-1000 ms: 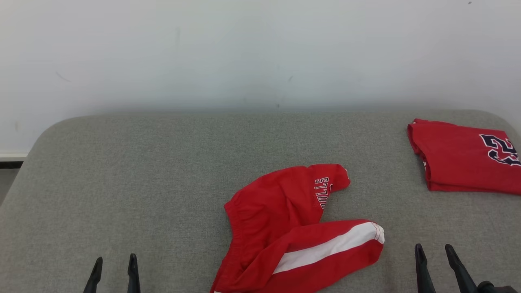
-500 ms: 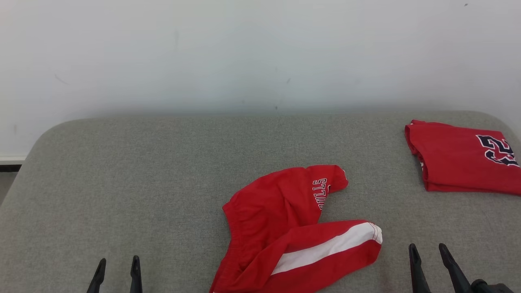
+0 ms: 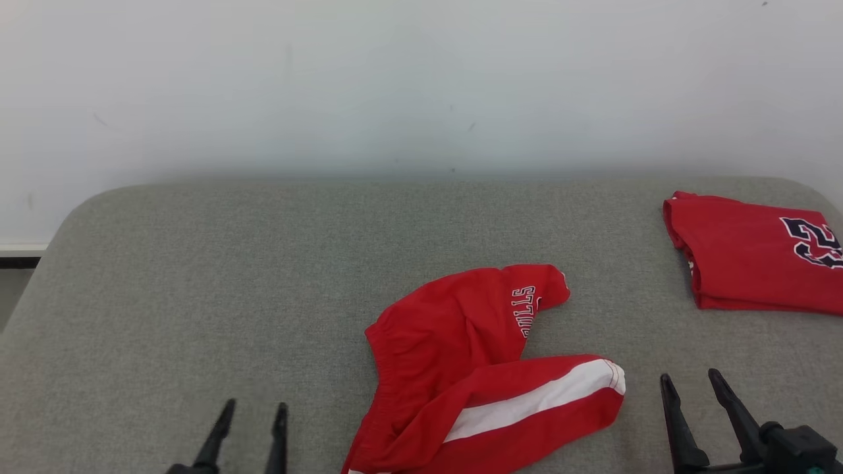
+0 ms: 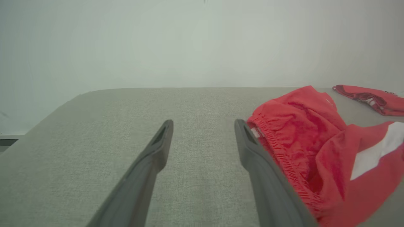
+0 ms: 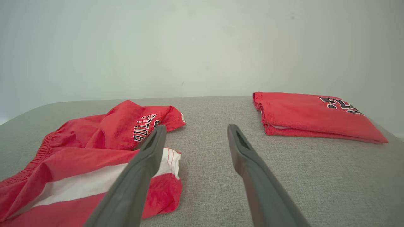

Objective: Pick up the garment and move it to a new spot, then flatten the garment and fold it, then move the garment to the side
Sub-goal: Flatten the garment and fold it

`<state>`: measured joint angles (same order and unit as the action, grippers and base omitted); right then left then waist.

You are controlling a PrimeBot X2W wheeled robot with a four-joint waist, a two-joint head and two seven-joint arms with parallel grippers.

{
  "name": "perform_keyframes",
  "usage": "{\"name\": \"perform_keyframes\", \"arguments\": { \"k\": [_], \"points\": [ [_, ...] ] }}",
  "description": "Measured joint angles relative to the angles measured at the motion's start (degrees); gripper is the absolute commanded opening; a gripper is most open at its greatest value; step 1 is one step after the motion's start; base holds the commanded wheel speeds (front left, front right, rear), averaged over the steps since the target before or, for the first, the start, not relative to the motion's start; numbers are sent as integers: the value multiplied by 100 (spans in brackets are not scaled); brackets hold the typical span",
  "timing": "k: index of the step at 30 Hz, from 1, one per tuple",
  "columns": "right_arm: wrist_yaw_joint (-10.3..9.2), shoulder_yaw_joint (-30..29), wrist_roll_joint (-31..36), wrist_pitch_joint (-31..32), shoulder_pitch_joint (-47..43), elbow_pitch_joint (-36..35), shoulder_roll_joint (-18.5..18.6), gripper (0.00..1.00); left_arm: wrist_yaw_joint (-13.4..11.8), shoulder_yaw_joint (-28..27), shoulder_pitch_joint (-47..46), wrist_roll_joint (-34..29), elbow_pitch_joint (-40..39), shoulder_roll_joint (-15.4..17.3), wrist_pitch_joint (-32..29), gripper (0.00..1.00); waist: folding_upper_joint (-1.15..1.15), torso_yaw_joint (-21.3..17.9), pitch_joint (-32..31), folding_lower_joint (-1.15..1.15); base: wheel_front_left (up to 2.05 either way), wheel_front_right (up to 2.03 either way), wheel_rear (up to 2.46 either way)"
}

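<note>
- One garment concerns us: the crumpled red cloth shorts [image 3: 448, 355] with a white side stripe. They lie on the grey fabric-covered bench [image 3: 197, 276], well apart from the folded red shirt [image 3: 744, 270] with dark numerals, to its left and nearer to us.
- We judge the shorts light, limp and rather slippery. They should sag and bunch when lifted and not hold any shape.
- The best holds, we think, are the gathered elastic waistband [image 4: 274, 143], which is thick and less likely to slip, and the striped leg's hem [image 3: 609, 382], the end facing the folded shirt.
- Both pairs of jaws stand spread wide with nothing between them. The left jaws are far left of the folded shirt, just beside the waistband. The right jaws are nearer to us than the folded shirt, close to the striped hem.
- Bare bench stretches left of the folded shirt and beyond the shorts, room enough to spread them flat.
- The shorts' near part runs off the bottom of the head view, so we cannot tell whether it overhangs an edge. We would carry them away from there and clear of the folded shirt.
</note>
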<state>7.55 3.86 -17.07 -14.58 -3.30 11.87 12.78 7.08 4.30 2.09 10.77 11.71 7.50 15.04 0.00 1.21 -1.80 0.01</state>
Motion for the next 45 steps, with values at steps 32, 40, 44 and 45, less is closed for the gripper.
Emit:
{"name": "perform_keyframes", "arguments": {
  "k": [32,40,44,45],
  "points": [
    [0,2164,-853,146,1814,2221,747,100,43,3757,-1327,1749,1547,1020,-99,100,0,132,504,0,0,0,0],
    [0,2553,-1245,30,2168,2566,722,0,43,4069,-1586,2189,1667,966,-48,0,0,213,578,-1,0,0,0],
    [1,2661,-1317,-15,2198,2371,760,0,43,3914,-1602,2566,1397,966,-16,0,0,213,541,-1,0,0,0],
    [0,2686,-1324,-23,2198,2264,805,0,43,3858,-1610,2641,1305,988,-15,0,0,206,531,-1,0,0,0]
  ]
}}
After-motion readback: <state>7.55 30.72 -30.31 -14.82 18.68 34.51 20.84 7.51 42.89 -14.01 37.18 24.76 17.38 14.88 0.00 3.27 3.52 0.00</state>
